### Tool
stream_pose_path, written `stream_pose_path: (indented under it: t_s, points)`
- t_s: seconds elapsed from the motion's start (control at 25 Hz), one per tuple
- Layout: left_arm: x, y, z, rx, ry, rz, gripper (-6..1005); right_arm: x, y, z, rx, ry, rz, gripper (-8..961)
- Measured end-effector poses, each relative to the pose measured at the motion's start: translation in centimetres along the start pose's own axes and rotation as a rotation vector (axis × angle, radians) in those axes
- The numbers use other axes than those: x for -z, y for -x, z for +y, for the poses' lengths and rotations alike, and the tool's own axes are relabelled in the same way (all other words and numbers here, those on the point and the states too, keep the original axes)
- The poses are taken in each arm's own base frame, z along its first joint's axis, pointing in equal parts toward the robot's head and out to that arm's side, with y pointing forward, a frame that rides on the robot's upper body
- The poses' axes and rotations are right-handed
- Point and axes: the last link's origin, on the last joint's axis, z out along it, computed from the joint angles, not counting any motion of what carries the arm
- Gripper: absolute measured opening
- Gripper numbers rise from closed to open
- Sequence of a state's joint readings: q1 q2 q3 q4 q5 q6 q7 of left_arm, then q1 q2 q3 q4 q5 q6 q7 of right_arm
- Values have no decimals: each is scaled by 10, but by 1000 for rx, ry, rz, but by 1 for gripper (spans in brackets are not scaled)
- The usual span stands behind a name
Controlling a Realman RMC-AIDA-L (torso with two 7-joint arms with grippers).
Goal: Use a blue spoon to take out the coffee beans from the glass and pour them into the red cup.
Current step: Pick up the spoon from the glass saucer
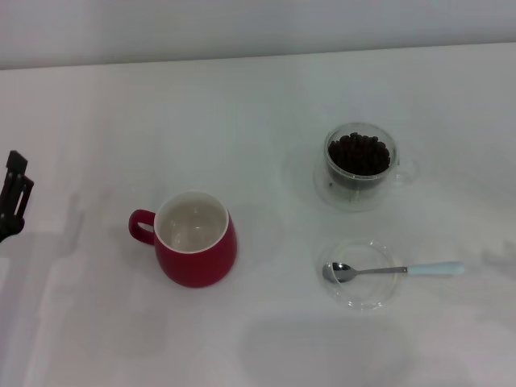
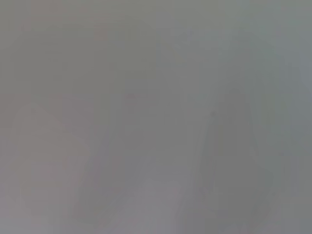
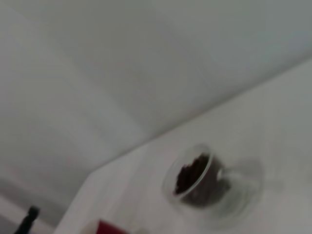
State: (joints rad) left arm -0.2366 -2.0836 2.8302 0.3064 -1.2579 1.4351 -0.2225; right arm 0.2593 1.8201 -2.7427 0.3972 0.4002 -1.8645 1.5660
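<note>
Spoon's just sitting there, nobody's grabbed it yet

One spoon [image 1: 393, 270], light, stiff, slippery, lies on a clear saucer [image 1: 363, 300] near one glass [image 1: 358, 165] of beans [image 1: 359, 154]; grab the blue handle. One red cup [image 1: 195, 239] sits on the tabletop [image 1: 242, 105]. Left pincer [image 1: 13, 197] is parked at the edge, can't tell if it's open; right one's not visible.

White table [image 1: 242, 97] carries the red cup [image 1: 193, 239]; right of the cup: glass [image 1: 359, 165] on the far side, clear saucer [image 1: 361, 274] on the near side.
</note>
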Motion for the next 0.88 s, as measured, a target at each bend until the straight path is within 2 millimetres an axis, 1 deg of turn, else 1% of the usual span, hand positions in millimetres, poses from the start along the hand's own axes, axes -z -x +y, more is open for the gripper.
stream_pose_path:
  t_s: [0.12,0.2,0.4,0.64,0.88]
  points:
    - [-4,-1,1,-2,7,8,710,1,-5,-1,-70,-10,40,840]
    - [-6,-2,1,-5,12,12,710,-2,-10,-2,-85,-18,55,839]
    - [-11,-4,0,-19,23,15,710,-23,-22,-4,-116,-27,124,838]
    - [-14,-4,2,-25,37,13,709,-43,-19,-2,-127,-13,209,829]
    - [-12,-3,1,-27,36,8,709,-59,-17,-3,-118,-20,223,818]
